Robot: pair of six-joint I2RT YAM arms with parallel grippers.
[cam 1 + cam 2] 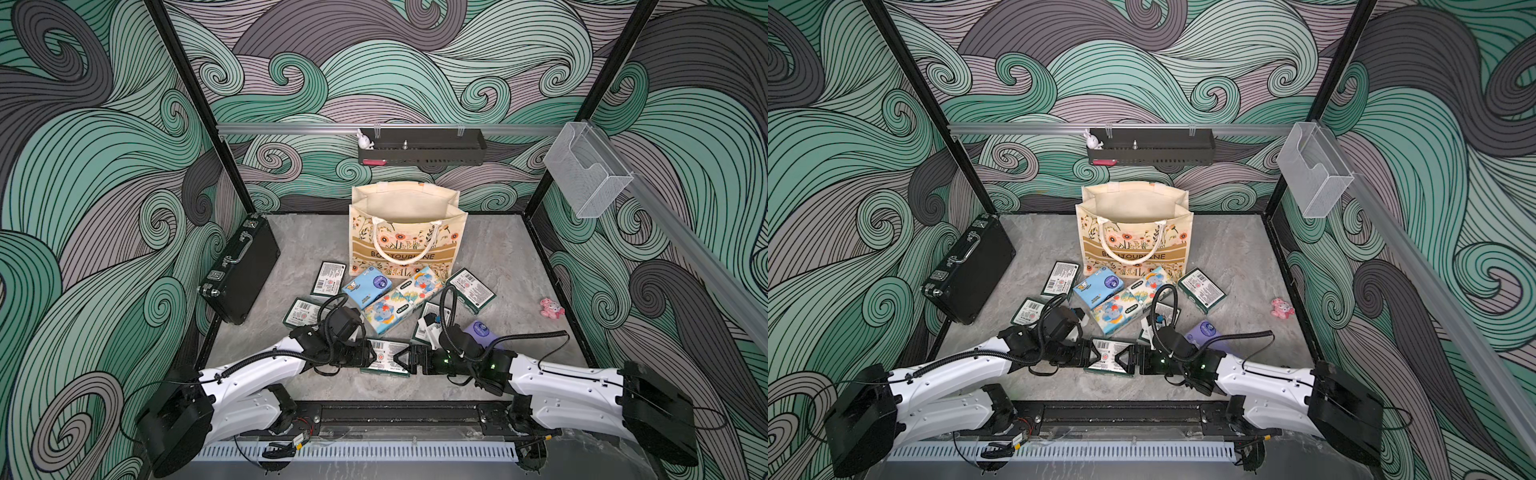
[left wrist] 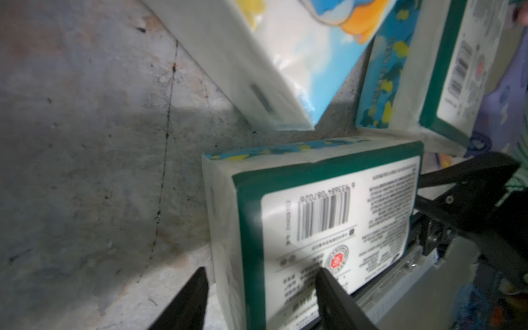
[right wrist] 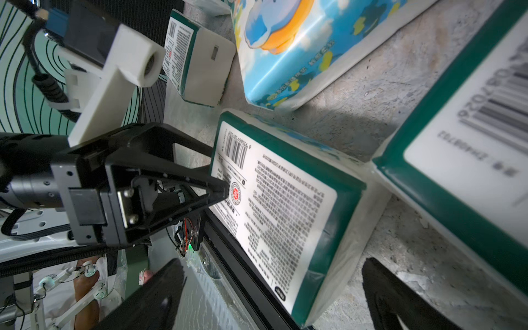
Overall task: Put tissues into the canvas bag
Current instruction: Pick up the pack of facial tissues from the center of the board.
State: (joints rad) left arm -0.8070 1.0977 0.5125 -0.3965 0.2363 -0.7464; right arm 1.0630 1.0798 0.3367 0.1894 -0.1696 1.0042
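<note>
Swirly waves in green and grey cover the walls [image 1: 104, 166]. The floor [image 1: 299, 245] is grey stone with pale streaks. Black posts [image 1: 187, 83] stand in the back corners. A silver rail [image 1: 291, 128] runs along the back wall and holds a black shelf [image 1: 424, 153]. A silver mesh box [image 1: 586, 170] hangs on the side wall.

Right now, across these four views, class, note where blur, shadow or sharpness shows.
Both top views: sharp, evenly lit. Left wrist view: a shadow band crosses the table; the elephant pack is soft. Right wrist view: the middle green pack reads crisply, the edge green pack blurs.
</note>
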